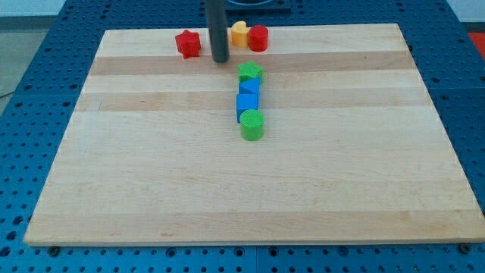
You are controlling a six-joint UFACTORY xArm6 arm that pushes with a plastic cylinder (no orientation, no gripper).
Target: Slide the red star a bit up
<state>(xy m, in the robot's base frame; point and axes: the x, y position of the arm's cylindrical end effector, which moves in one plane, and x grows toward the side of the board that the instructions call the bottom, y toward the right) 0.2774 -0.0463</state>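
Note:
The red star (188, 43) lies near the board's top edge, left of centre. My tip (220, 59) rests on the board just right of the star and a little below it, apart from it by a small gap. The rod rises out of the view's top. Right of the rod a yellow block (239, 33), partly hidden behind it, touches a red cylinder (259, 38).
Below the tip a column of blocks runs down the board: a green star (251, 73), a blue block (250, 88), a blue cube (247, 105) and a green cylinder (252, 126). The wooden board (151, 174) lies on a blue perforated table.

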